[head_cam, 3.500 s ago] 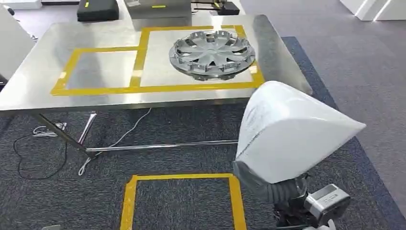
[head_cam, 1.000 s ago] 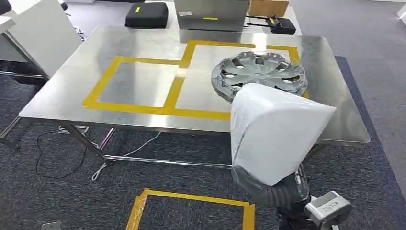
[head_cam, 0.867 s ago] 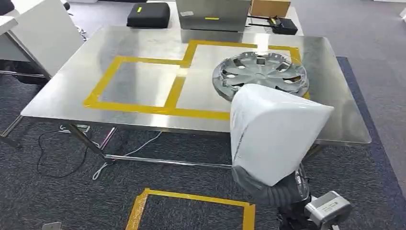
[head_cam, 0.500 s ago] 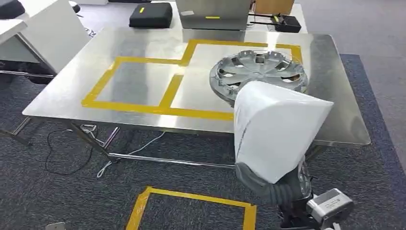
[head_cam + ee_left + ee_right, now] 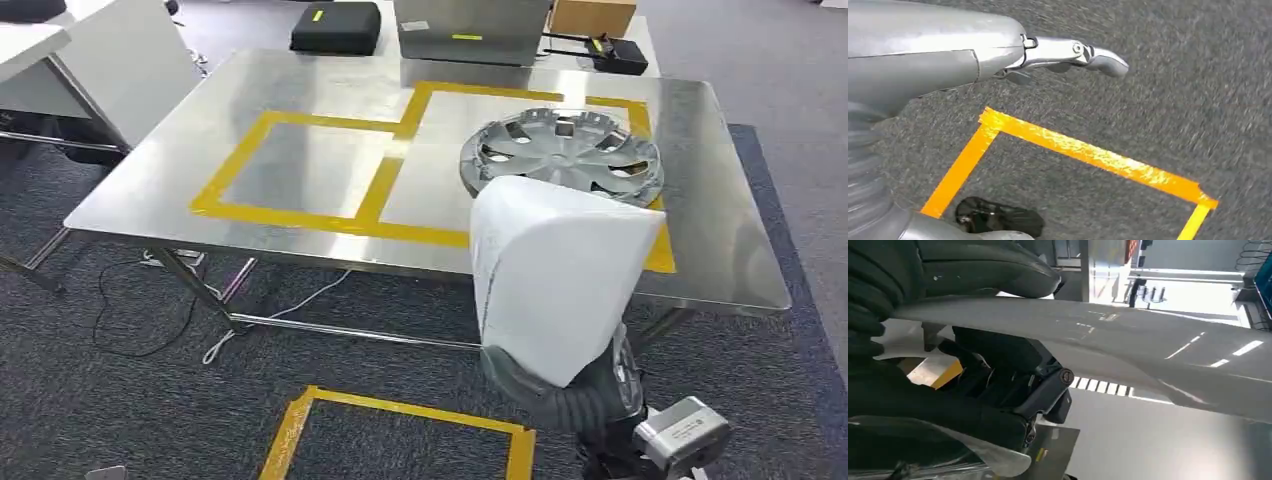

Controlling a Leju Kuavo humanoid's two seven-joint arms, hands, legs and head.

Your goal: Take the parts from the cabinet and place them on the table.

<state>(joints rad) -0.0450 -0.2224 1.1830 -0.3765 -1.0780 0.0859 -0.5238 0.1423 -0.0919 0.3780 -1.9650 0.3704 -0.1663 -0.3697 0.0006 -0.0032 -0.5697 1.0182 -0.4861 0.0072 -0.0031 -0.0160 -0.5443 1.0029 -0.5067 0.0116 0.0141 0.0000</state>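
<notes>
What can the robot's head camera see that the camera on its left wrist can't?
Head view alone: the steel table with a silver wheel cover on it, and a white bagged part gripped by the right hand. Left wrist view alone: the left hand hanging above the carpet, holding nothing. Both show grey carpet with yellow floor tape.

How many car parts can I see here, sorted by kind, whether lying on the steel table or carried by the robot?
Silver plastic wheel covers lying on the steel table: 1
White glossy body panels held in the robot's right hand: 1
Total: 2
</notes>
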